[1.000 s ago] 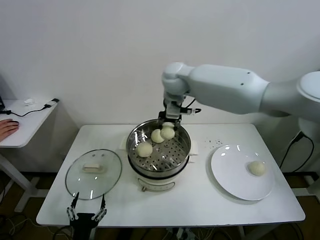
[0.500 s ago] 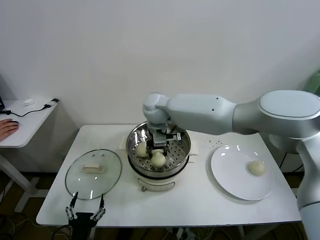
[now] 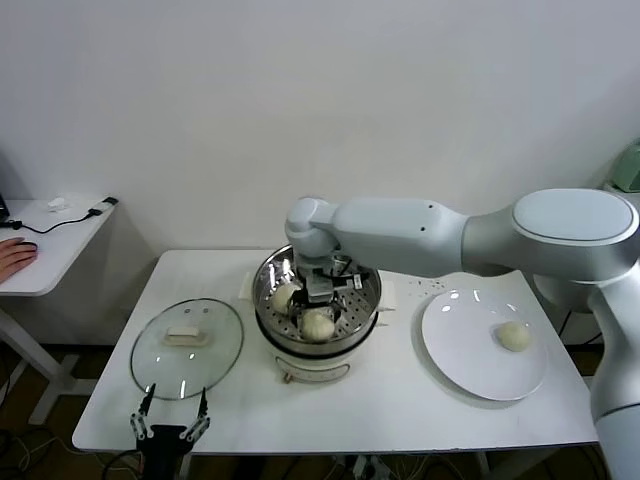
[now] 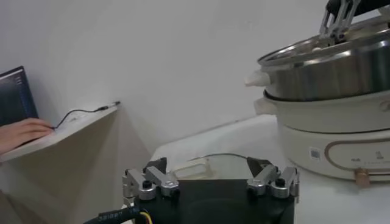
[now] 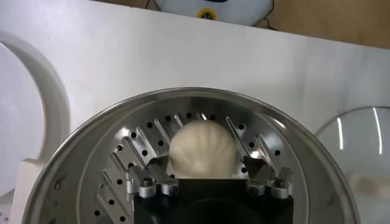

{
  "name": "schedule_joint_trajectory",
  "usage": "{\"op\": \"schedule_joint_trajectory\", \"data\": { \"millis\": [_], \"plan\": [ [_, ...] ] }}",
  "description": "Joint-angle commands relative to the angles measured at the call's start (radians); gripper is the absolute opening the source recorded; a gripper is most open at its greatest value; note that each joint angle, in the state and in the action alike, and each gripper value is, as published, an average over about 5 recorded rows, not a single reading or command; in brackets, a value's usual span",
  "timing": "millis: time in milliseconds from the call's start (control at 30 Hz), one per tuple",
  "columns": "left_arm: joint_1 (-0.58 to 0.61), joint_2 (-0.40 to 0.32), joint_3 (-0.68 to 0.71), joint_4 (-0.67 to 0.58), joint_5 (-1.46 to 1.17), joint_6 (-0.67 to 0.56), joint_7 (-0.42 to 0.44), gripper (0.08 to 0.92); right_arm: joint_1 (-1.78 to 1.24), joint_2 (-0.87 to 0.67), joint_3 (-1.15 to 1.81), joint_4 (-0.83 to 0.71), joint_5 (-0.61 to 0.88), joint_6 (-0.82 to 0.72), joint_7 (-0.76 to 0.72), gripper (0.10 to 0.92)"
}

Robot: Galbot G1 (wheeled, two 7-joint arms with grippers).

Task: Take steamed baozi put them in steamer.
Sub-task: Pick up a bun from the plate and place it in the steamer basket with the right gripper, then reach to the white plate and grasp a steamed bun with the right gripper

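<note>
My right gripper is down inside the steamer, and in the right wrist view its fingers stand spread to either side of a steamed baozi that sits on the perforated floor, free of both pads as far as I can see. I judge this bun just set down, so the step in hand is the release and the exit.

To do it well I should keep the fingers wide and lift straight up, since any sideways drift would nudge the soft dough or scrape the steel wall. In the head view I count 2 buns in the pot for certain, one at the near side and one at the left; my wrist hides whatever lies under it. I should clear the rim fully before swinging right.

1 baozi waits on the white plate, well apart from the steamer. For that one I would come down from above with the fingers wide and close gently.

My left gripper is parked at the table's near edge by the glass lid, fingers spread, holding nothing.
</note>
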Motion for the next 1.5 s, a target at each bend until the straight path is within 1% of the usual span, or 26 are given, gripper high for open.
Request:
{"op": "schedule_joint_trajectory", "data": {
  "millis": [33,133,200,267,333,433,500,567,667,767,933,1067,1200,1500],
  "plan": [
    [-0.003,0.0,-0.002,-0.002,-0.006,0.0,0.0,0.823,0.073,-0.039,0.015,-0.012,0.033,0.007,0.003,0.821],
    [-0.002,0.001,0.0,-0.004,-0.006,0.0,0.001,0.823,0.143,-0.081,0.002,-0.055,0.117,-0.023,0.017,0.823],
    [-0.002,0.001,0.002,-0.008,-0.005,0.0,0.001,0.823,0.197,-0.123,-0.047,-0.097,0.201,-0.08,0.068,0.823],
    [-0.002,0.002,0.005,-0.013,-0.003,0.0,0.001,0.823,0.249,-0.173,-0.131,-0.125,0.31,-0.193,0.135,0.823],
    [-0.001,0.003,0.009,-0.018,-0.001,0.001,0.001,0.823,0.288,-0.245,-0.215,-0.132,0.436,-0.35,0.181,0.823],
    [0.001,0.004,0.017,-0.026,0.004,0.003,0.002,0.823,0.299,-0.373,-0.254,-0.116,0.587,-0.581,0.165,0.823],
    [0.001,0.004,0.021,-0.031,0.008,0.004,0.003,0.823,0.285,-0.455,-0.243,-0.094,0.623,-0.717,0.146,0.823],
    [0.0,0.004,0.025,-0.033,0.012,0.006,0.003,0.823,0.249,-0.54,-0.209,-0.07,0.607,-0.83,0.121,0.823],
    [-0.002,0.005,0.027,-0.035,0.014,0.009,0.004,0.823,0.169,-0.647,-0.136,-0.058,0.538,-0.892,0.084,0.823],
    [-0.002,0.005,0.024,-0.038,0.014,0.011,0.005,0.823,0.049,-0.733,-0.046,-0.081,0.456,-0.898,0.058,0.823],
    [0.004,0.003,0.014,-0.043,0.018,0.007,0.004,0.823,-0.193,-0.822,0.169,-0.159,0.276,-0.841,0.019,0.823],
    [0.01,-0.001,0.007,-0.042,0.025,0.006,0.003,0.823,-0.378,-0.846,0.353,-0.213,0.158,-0.794,-0.002,0.823],
    [0.014,-0.005,0.006,-0.042,0.029,0.009,0.003,0.823,-0.516,-0.837,0.49,-0.268,0.063,-0.767,-0.004,0.823],
    [0.015,-0.015,0.008,-0.032,0.043,0.009,0.002,0.823,-0.587,-0.751,0.578,-0.369,0.021,-0.733,0.002,0.823]
  ]
}}
